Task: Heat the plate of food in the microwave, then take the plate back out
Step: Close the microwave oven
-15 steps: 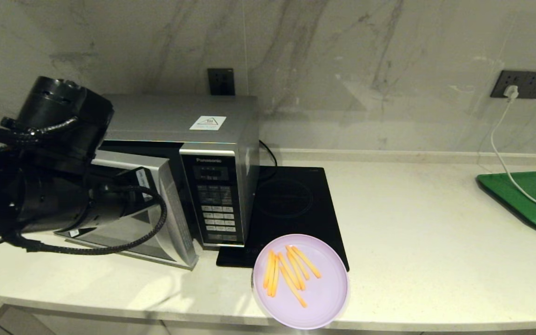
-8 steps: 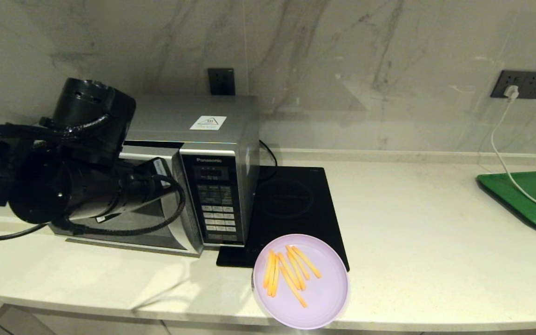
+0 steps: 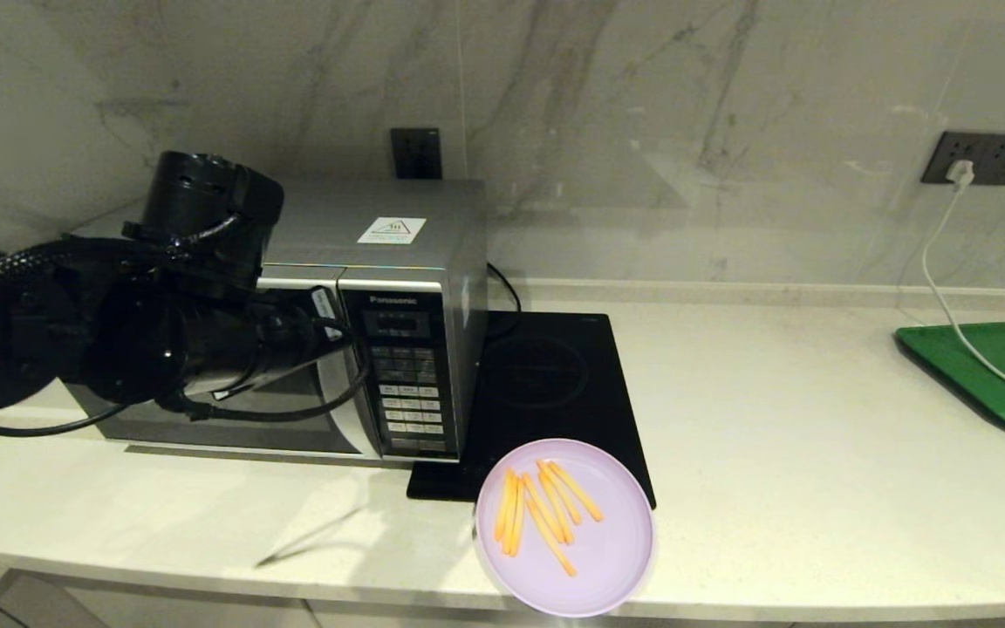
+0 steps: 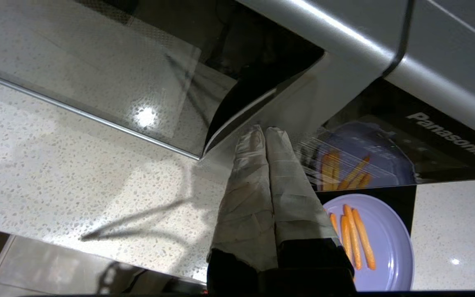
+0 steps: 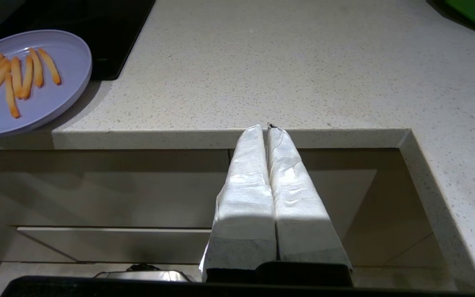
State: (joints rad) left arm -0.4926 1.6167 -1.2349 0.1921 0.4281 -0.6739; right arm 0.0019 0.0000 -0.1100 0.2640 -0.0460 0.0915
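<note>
Marble-backed counter: plate of food out near edge, microwave door closed under left gripper, fingers together; task apparently finished.

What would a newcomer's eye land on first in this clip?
The bulky black left arm, stretched across the large silver-grey microwave's dark glass door, its shut gripper at the door's edge by the button panel. Next, the round pale lilac plate of orange-yellow fries, at the counter's front edge, overlapping the flat black hob.
</note>
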